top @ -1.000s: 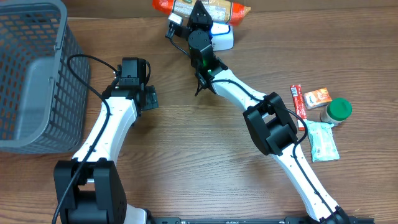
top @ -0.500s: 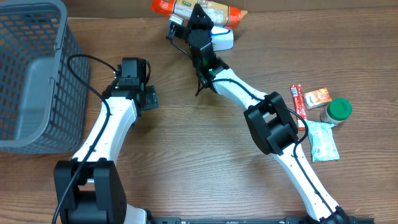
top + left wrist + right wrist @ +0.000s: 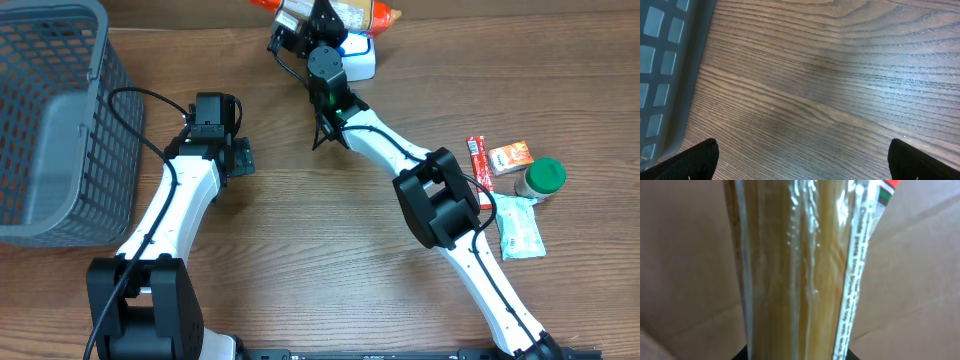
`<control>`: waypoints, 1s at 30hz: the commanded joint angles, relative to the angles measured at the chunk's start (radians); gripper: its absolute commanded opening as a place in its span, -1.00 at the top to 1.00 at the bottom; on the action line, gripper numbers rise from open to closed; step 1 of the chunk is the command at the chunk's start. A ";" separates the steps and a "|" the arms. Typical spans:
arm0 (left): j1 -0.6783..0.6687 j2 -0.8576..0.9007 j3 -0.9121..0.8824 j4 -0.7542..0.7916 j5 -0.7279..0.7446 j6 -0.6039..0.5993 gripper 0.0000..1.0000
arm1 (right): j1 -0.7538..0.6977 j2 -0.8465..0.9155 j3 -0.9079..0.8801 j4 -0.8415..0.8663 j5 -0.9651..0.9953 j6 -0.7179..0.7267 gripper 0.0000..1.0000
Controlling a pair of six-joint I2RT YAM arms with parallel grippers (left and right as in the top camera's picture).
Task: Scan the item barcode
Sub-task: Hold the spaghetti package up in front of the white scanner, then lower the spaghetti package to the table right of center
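Overhead, the brown surface (image 3: 300, 260) holds a big grey basket (image 3: 50, 120) on the left side. The left claw (image 3: 243, 158) hangs wide open over bare wood near the basket. The right claw (image 3: 318, 20) is closed on the pasta pack (image 3: 378, 12) at the far edge, just beside a white box (image 3: 360, 64). A green-lid jar (image 3: 545, 176) and small packets (image 3: 520, 228) lie on the right side.
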 commanded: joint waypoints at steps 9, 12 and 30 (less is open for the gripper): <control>0.005 0.007 -0.004 0.000 -0.016 0.019 -0.99 | 0.049 -0.455 0.053 -0.557 0.230 0.463 0.93; 0.005 0.007 -0.004 0.000 -0.016 0.019 -0.99 | 0.050 -0.570 0.053 -0.900 0.229 0.660 0.93; 0.005 0.007 -0.004 0.001 -0.016 0.019 -0.99 | -0.247 -0.714 -0.198 -2.071 -0.594 1.264 0.93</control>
